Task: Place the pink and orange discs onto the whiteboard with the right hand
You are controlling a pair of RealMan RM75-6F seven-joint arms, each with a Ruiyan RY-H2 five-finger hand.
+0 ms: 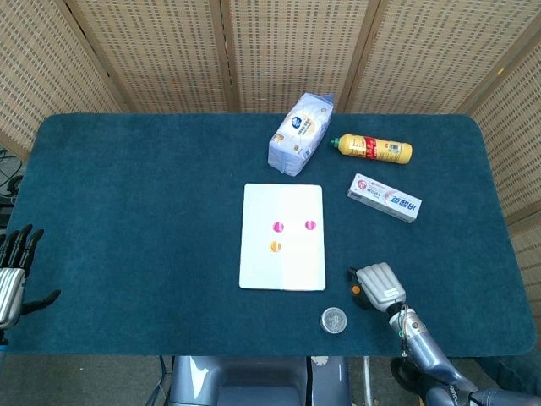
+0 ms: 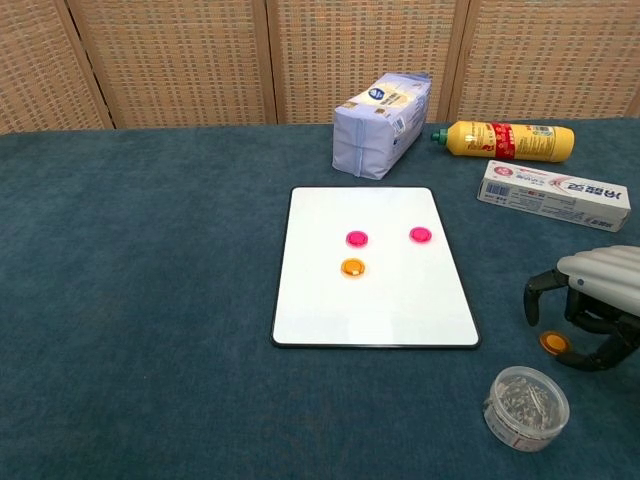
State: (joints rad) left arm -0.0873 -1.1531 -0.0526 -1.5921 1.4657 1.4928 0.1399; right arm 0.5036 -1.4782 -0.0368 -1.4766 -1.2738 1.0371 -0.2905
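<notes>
The right hand (image 2: 592, 305) hangs low over the desk (image 2: 150, 300), knuckles up, its fingers (image 2: 540, 290) curled downward and spread around an orange disc (image 2: 553, 343) lying flat on the blue felt between thumb and fingers (whether they touch it I cannot tell). Ahead and to the left of the fingers lies the flat white whiteboard (image 2: 375, 310), carrying two pink discs (image 2: 357, 239) and another orange one. A round clear tub (image 2: 525, 407) sits just below the fingers. The left hand (image 1: 12, 275) is held open above the desk's left edge, fingers apart.
</notes>
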